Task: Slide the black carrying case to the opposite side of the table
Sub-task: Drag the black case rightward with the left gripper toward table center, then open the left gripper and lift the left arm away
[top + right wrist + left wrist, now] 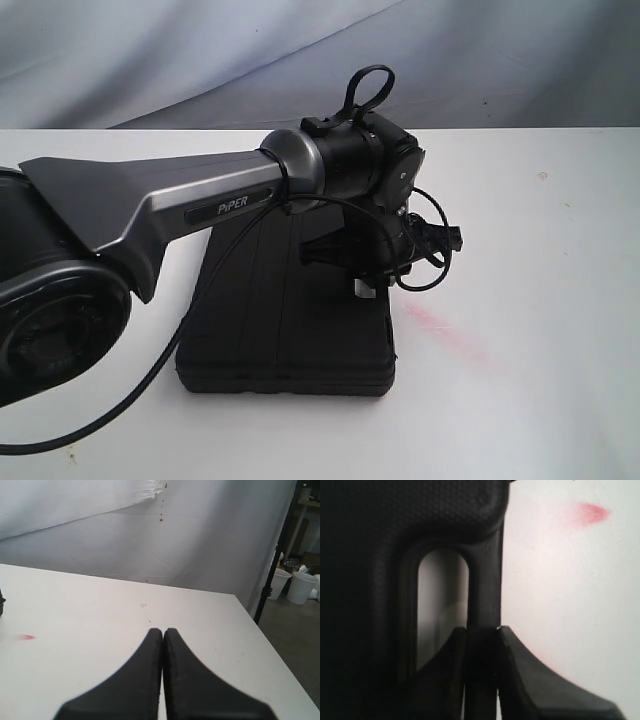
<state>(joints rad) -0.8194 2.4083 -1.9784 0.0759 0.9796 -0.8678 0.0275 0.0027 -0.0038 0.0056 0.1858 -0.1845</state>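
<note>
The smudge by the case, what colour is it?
The smudge is pinkish red, clearest in the left wrist view.

Exterior view looks down on the desk (560, 380); left wrist view sits close above the black carrying case (370, 530); both share the red smear (445, 330).

One word can be read: "PiPER" (233, 207). It is printed in pale letters on a dark strip set into the grey shell of the left arm (130, 200), back from the left gripper (482, 630), behind the wrist joint. Nothing else legible is seen in any view.
</note>
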